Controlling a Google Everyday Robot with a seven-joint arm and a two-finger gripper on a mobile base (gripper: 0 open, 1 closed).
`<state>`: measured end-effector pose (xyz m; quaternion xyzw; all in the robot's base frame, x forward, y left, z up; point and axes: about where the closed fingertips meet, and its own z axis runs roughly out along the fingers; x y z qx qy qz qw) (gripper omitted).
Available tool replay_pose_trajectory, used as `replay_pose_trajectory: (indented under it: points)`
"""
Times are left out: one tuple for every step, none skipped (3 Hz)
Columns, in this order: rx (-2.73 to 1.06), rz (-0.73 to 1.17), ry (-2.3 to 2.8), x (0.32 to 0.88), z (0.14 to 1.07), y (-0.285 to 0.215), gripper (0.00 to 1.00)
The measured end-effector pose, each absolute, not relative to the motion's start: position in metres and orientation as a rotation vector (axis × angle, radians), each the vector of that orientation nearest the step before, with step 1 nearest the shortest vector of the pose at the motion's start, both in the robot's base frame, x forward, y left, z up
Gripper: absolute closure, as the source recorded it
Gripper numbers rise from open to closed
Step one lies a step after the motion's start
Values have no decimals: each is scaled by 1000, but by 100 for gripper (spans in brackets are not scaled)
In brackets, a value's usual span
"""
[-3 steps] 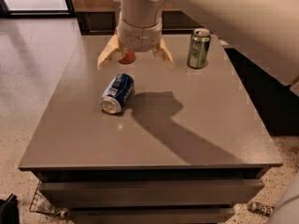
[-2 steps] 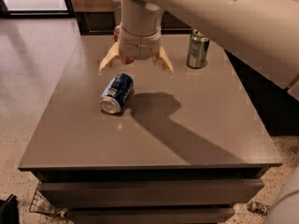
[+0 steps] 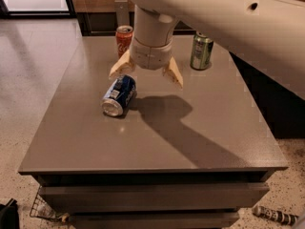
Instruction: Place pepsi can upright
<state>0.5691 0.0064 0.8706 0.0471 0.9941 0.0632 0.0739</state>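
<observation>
pepsi can (image 3: pixel 119 95): on its side on table (image 3: pixel 214 137), centre-left of frame; long axis upper right to lower left, silver end twd lower left. gripper (image 3: pixel 147 78): just up-right of can, jaws spread wide, holding nothing. arm: enters from upper right, wrist pointing down

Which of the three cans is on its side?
The blue pepsi can, by the open gripper above the table; the red Coca-Cola can and green can stand upright.

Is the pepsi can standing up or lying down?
Lying down: the pepsi can rests on its side on the table, silver end toward the camera. The gripper hovers close by it, jaws spread, empty.
</observation>
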Motion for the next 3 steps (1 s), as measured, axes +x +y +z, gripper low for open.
replay_pose_trajectory:
  points:
    - [99,293,2963,574,869,32,0]
    - [70,360,2956,576,864,48,0]
    - [90,400,2969,577,850,55,0]
